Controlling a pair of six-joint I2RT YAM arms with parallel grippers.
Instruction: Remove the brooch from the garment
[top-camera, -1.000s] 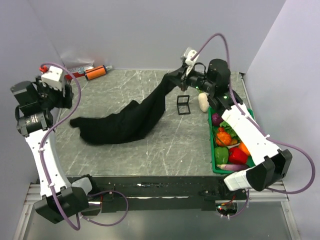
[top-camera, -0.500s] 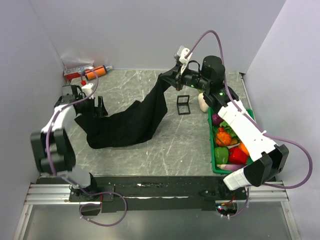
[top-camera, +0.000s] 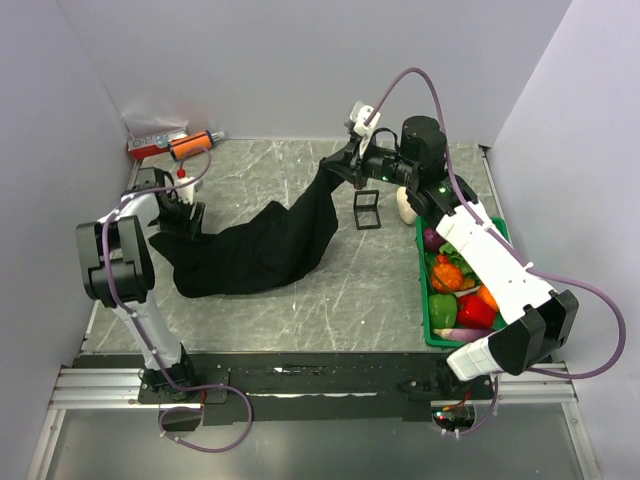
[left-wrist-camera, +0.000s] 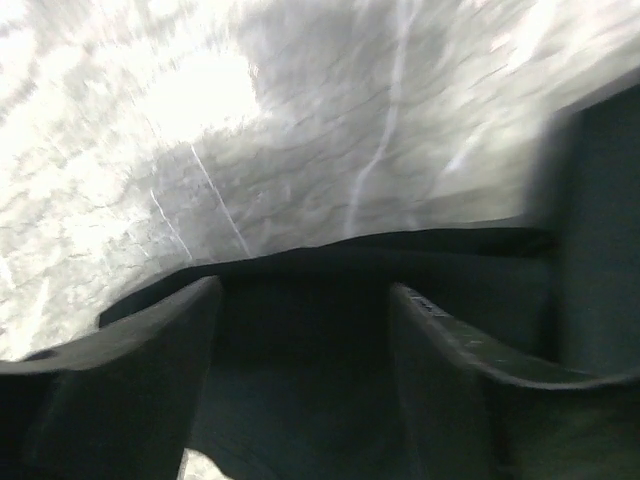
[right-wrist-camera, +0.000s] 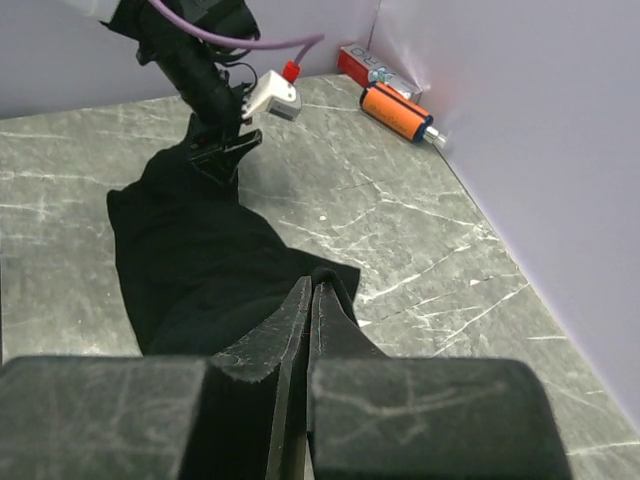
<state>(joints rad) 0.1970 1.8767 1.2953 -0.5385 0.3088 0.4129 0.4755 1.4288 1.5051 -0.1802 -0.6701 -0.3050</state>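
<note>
Pinching lifted edge of garment (top-camera: 250, 250): right tool (right-wrist-camera: 312, 292).

A garment (top-camera: 250, 250) is showing solid black. Under it, the table (top-camera: 340, 300) is showing grey marbling with thin white veins. Right of the garment, a green tray (top-camera: 423, 300) is holding red, orange, green and purple vegetables (top-camera: 475, 312). Beyond the garment's left end, an orange cylinder (top-camera: 188, 146) is lying.

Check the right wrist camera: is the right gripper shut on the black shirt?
Yes, the fingers of the right gripper are pressed together with a fold of the black shirt pinched between them.
</note>
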